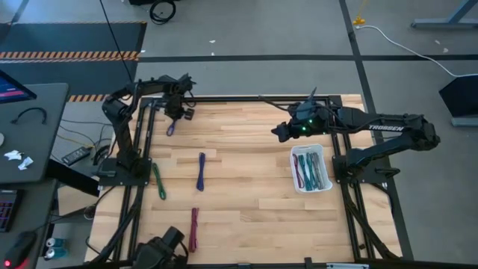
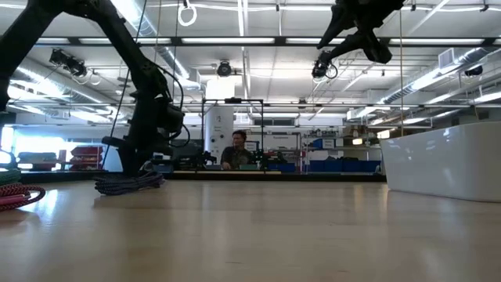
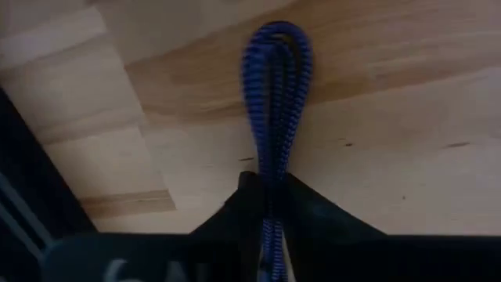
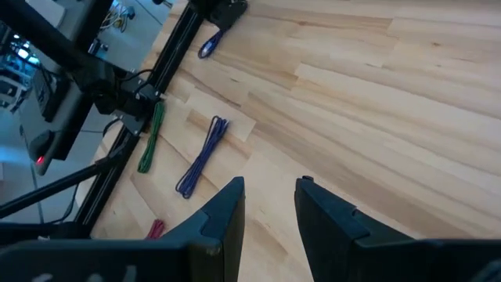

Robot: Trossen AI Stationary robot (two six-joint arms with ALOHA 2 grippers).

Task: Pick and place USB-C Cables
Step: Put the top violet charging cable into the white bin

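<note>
Fingers [image 3: 270,205] of the left arm pinch a blue cable [image 3: 275,94] on the wooden table [image 1: 246,179]; right fingers [image 4: 270,205] parted.

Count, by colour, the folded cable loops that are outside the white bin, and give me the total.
Blue braided cable loops: 2, one of them gripped in the left hand
Green braided cable loop: 1
Magenta braided cable loop: 1
Total: 4

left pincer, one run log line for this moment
left pincer shut on blue cable | right pincer open, empty | bin holds cables
</note>
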